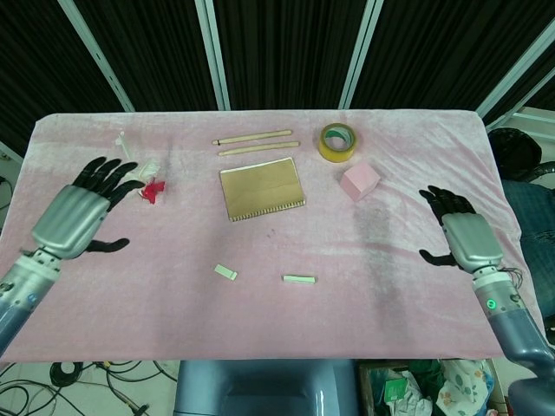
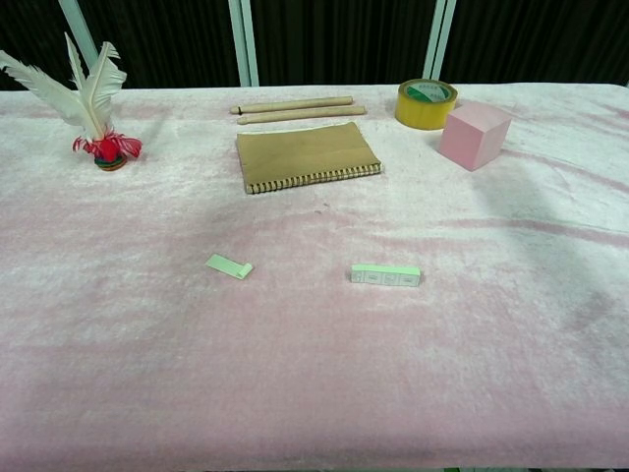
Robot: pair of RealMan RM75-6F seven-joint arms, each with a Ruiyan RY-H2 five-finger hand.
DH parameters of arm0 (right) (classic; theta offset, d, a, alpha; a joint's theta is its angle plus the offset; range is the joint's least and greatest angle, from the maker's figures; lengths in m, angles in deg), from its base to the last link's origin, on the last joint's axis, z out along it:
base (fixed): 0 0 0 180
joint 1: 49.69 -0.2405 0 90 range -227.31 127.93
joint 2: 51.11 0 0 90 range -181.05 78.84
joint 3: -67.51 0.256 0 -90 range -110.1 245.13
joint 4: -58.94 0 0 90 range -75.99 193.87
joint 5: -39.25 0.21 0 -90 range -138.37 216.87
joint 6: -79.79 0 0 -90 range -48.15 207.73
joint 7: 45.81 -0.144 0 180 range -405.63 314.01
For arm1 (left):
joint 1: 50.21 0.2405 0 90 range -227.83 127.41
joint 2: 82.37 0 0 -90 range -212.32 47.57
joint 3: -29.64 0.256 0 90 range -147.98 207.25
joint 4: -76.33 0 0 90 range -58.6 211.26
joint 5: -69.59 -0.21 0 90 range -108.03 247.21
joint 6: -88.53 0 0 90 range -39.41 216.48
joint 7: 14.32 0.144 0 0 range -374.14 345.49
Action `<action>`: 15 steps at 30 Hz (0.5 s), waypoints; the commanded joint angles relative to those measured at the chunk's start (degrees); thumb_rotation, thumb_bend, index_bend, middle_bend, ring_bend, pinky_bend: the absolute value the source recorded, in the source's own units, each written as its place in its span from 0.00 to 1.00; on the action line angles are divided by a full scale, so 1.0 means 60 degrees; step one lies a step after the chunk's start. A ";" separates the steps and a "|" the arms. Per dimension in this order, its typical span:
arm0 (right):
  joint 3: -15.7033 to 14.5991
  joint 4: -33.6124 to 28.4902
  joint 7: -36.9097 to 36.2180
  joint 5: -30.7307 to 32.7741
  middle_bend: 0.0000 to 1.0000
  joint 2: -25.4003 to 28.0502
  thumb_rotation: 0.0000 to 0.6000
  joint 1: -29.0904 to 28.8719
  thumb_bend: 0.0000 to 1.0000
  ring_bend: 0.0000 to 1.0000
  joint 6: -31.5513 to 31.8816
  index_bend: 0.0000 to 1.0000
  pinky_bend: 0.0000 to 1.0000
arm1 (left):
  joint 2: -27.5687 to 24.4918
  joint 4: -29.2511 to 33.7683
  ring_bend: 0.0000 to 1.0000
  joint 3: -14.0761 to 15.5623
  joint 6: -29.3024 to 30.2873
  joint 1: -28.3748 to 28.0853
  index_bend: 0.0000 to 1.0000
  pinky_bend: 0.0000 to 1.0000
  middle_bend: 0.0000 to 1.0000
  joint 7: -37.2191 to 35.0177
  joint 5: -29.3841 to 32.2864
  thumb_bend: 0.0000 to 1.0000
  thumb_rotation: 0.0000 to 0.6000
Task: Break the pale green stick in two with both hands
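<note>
Stick, longer piece (image 1: pixel 299 279): pale green, lying flat on the pink cloth (image 1: pixel 390 321) near the front middle, nothing touching it.
Stick, shorter piece (image 1: pixel 225 272): off to the left of the longer one, well apart from it, angled a little; clear in the chest view too (image 2: pixel 229 265).
Left hand (image 1: pixel 71 219): out by the table's left edge, empty, fingers spread wide, far from both pieces.
Right hand (image 1: pixel 465 237): out by the right edge, empty as well, fingers apart; only the head view shows either hand.
Notebook (image 1: pixel 261 187): brown, spiral-bound along its near edge, behind the two pieces at mid-table.
Wooden sticks (image 1: pixel 255 143): two, side by side, just beyond the notebook.
Tape roll (image 1: pixel 337 141): yellow, back right.
Pink cube (image 1: pixel 359 182): just in front of the tape.
Shuttlecock (image 2: pixel 96 98): white feathers, red base, back left, beside the left hand's fingertips in the head view.
</note>
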 commanded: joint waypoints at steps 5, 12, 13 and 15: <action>-0.1202 -0.0581 -0.0172 -0.2748 0.00 -0.0245 1.00 0.2366 0.17 0.00 0.3068 0.05 0.07 | 0.0640 -0.0256 0.00 0.1988 0.3363 0.3282 0.20 0.00 0.05 0.0704 -0.2122 0.12 1.00; -0.2047 0.0084 0.0250 -0.4056 0.00 -0.1255 1.00 0.4001 0.17 0.00 0.4867 0.04 0.07 | 0.1926 -0.1754 0.00 0.2531 0.4525 0.4572 0.20 0.00 0.04 -0.0331 -0.2631 0.12 1.00; -0.2073 0.0215 0.0291 -0.4089 0.00 -0.1375 1.00 0.4153 0.17 0.00 0.5031 0.04 0.07 | 0.2054 -0.1905 0.00 0.2540 0.4620 0.4666 0.20 0.00 0.04 -0.0370 -0.2660 0.12 1.00; -0.2109 0.0492 0.0400 -0.4089 0.00 -0.1600 1.00 0.4410 0.17 0.00 0.5259 0.03 0.07 | 0.2239 -0.2094 0.00 0.2566 0.4674 0.4796 0.20 0.00 0.04 -0.0351 -0.2659 0.12 1.00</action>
